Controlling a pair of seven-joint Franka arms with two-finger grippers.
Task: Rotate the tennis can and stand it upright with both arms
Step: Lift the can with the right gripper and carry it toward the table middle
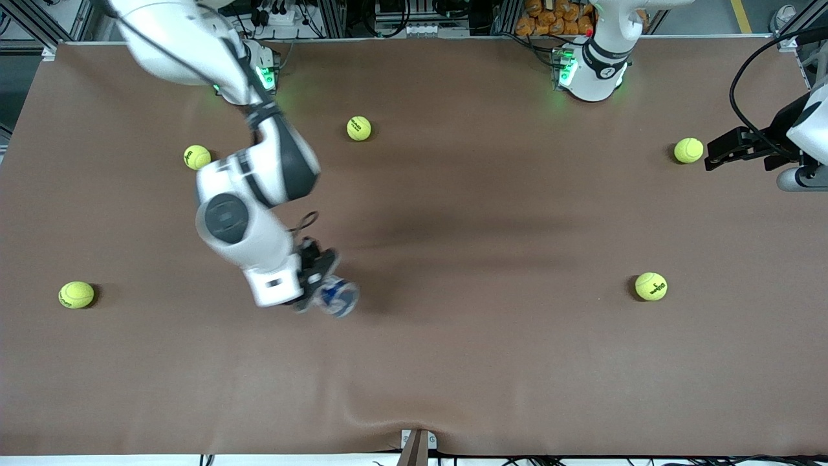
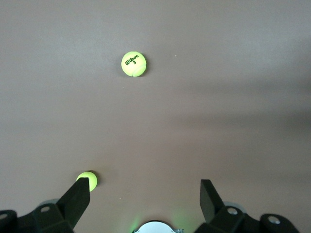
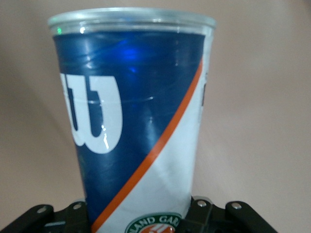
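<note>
Room for moving is widest in the middle of the brown worktop (image 1: 453, 213), where bare cloth runs from the robots' bases down to the edge nearest the front camera. Five tennis balls ring that space: one (image 1: 359, 128) near the right arm's base, one (image 1: 196, 157) beside that arm's forearm, one (image 1: 76, 294) close to the edge at the right arm's end, one (image 1: 651, 286) toward the left arm's end, and one (image 1: 688, 150) just beside the left tool (image 1: 711, 155).

Right arm (image 1: 246, 220) reaches down from its base and bends at the elbow, its wrist turned toward the front camera. The right tool (image 1: 317, 281) is clamped on the tennis can (image 1: 337, 296), its black fingers (image 3: 204, 213) pressing the sides near one end; the wrist view shows the navy label with a white "W" and an orange stripe.

Left arm (image 1: 598, 58) waits at its end of the worktop, its tool spread wide and gripping nothing, fingers (image 2: 77, 196) apart above bare cloth.

The cloth is wrinkled along its near edge.
</note>
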